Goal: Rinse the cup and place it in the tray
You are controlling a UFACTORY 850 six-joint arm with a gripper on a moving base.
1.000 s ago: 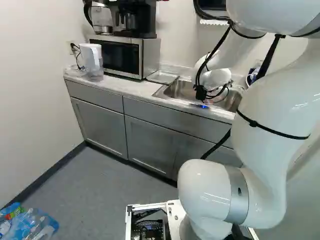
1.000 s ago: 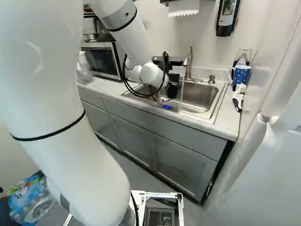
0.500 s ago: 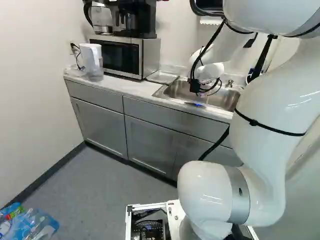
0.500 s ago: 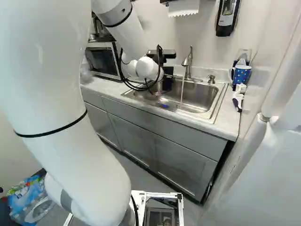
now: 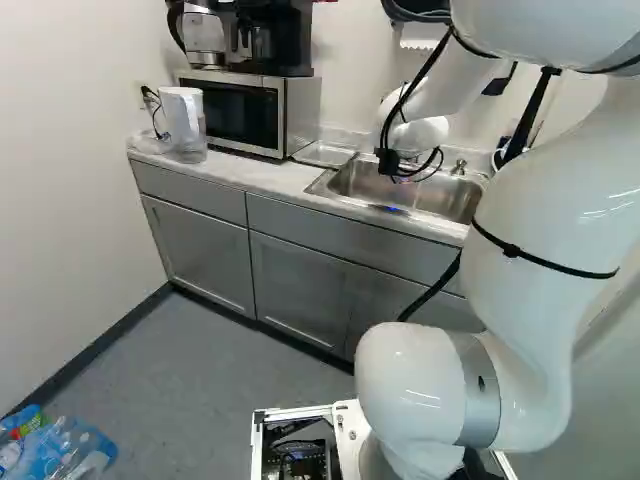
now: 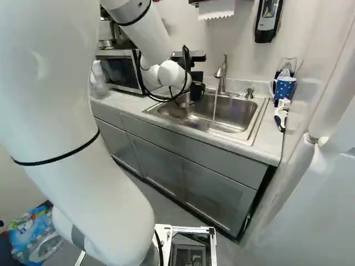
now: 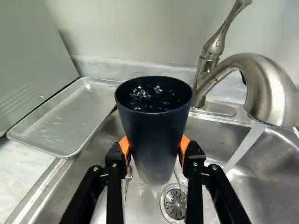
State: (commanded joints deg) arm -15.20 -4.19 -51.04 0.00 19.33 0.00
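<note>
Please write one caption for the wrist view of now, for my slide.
The tool grips a dark cup above the sink, between the tray and the running faucet.

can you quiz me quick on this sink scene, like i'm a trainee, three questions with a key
1. True or false: water is running from the faucet.
2. Fill in: the tool grips the dark cup with pads coloured ____.
3. Which lies between the microwave and the sink? a) the blue mug b) the metal tray c) the white pitcher

Key: 1 true; 2 orange; 3 b
</note>
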